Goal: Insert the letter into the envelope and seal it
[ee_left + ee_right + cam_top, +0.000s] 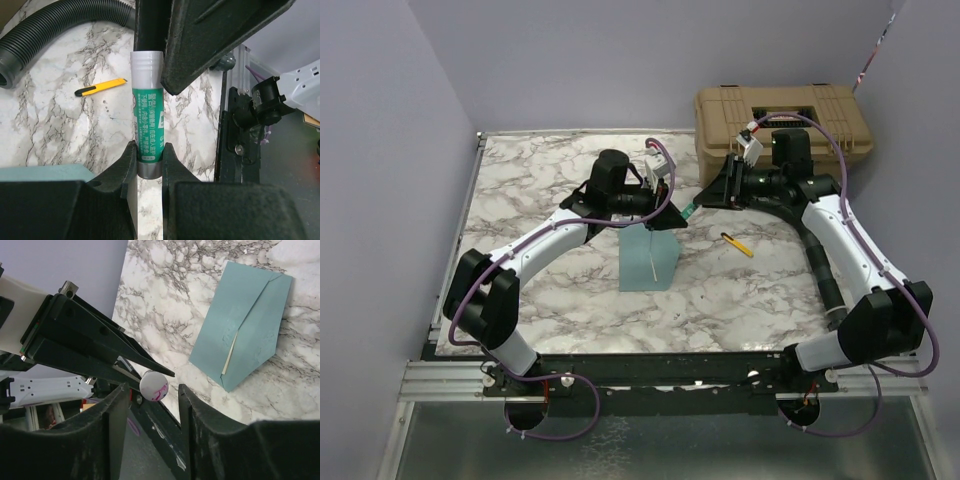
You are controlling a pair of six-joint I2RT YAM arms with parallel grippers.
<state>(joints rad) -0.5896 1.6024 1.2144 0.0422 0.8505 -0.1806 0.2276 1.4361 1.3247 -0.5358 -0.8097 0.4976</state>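
Note:
The teal envelope [648, 262] lies flat on the marble table [530, 190], its pointed flap open to the right. A thin cream strip [229, 355] shows along the flap's edge; the rest of the letter is hidden. My left gripper [149, 151] hovers just beyond the envelope's far edge, shut on the grey base of a green-labelled glue stick [146, 110]. My right gripper [152, 389] faces it with the stick's round white end [153, 385] between its fingers [116, 412]. A gap shows on each side of that end, so this gripper is open.
A yellow utility knife [738, 244] lies on the table to the right of the envelope. A tan toolbox [785, 120] stands at the back right. A loose black ribbed hose [55, 27] curves over the table behind the knife.

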